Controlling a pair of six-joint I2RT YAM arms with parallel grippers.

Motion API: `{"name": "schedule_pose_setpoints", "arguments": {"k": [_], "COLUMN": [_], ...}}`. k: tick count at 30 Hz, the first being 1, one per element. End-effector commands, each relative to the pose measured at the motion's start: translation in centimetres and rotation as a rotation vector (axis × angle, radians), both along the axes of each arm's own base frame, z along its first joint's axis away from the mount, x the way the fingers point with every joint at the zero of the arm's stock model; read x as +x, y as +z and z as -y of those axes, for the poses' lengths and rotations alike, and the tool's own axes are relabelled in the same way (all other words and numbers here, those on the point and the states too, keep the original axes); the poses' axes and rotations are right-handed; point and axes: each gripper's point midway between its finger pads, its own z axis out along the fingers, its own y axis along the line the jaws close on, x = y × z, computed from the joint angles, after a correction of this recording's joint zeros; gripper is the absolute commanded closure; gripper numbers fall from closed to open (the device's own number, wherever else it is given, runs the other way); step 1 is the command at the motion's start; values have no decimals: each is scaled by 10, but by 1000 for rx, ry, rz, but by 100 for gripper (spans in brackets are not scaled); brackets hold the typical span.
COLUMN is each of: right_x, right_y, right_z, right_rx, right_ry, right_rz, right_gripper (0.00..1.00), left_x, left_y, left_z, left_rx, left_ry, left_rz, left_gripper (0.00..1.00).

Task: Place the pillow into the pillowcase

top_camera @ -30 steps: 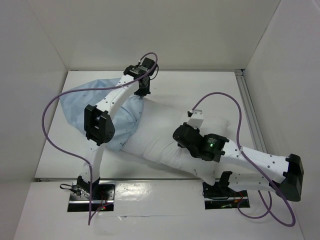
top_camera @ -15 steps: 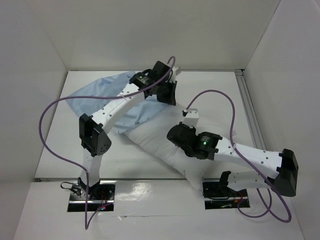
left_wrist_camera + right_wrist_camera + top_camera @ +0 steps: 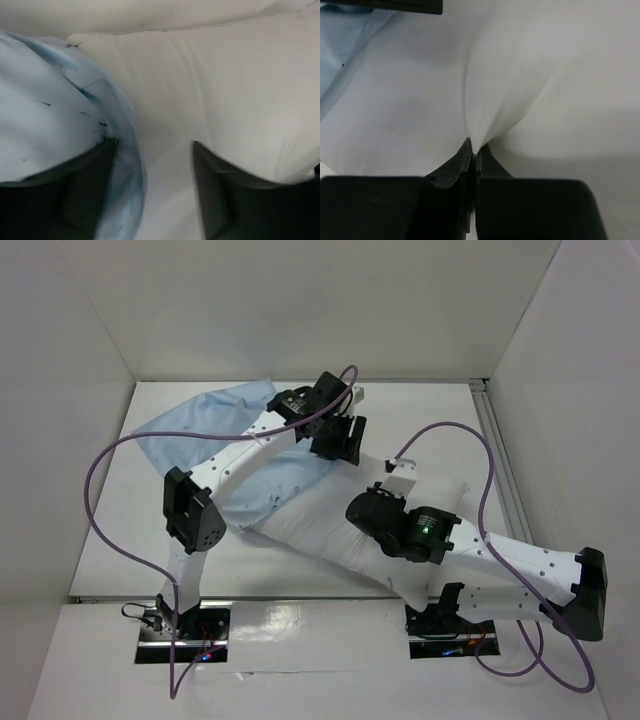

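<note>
Right pincer (image 3: 472,147) is clenched on a small tuck of the pillow (image 3: 545,75). The white cloth is drawn into a ridge rising from its tips. Only its own wrist view shows this; from above, the wrist covers the pinch.

Left pincer (image 3: 152,150) stands spread, its fingers (image 3: 85,195) well apart. The hem of the pillowcase (image 3: 45,125) lies behind one finger, and the pillow's seamed corner lies just beyond. Whether the hem is touching that finger or only lying near it, I cannot tell.

From above, the pillow lies slantwise from the middle of the counter (image 3: 440,420) toward the near right corner, and the blue hem overlaps its far-left end. The pillowcase spreads toward the far left corner, reaching the far edge and close to the left one. Bare counter shows in the far right corner, up to the rail (image 3: 497,450) along the right edge, and in a narrow strip along the near edge beside the left arm.
</note>
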Motion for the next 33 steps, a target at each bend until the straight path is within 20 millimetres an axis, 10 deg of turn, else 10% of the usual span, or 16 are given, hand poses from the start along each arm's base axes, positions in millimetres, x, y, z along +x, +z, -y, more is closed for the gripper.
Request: {"name": "schedule_pose_setpoints", "arguments": {"k": [1,4,6,8,13,17,22,33], "right_x": [3,4,6,8,13,19,24,30], "right_y": [10,14,12,17,21,29,28,34], "right_z": [9,7,8,5,2,2,3,21], "right_rx": [30,24,6,13,5,12,6,33], "right_ry": [-56,-50,-59,-52,-30,-29,-13,-39], "right_rz": [40,42,34,43,48,62,49,44], "right_gripper": [100,100,100,100,100,100,100,100], "left_x": [-12,-29,-40,-61,-120,-155,-154,-118], "left_y": [66,92,73,95,16,-46,-92,-111], "left_z": [-36,-85,-133,-170,-196,-197,-224,-262], "left_rx": [5,49,165,122,101,162,364,425], "left_ry": [59,197,367,474,563,648,774,939], "left_rz": [143,223,240,315,216,124,165,253], "left_gripper": [15,0,1,4,25,15,8,23]}}
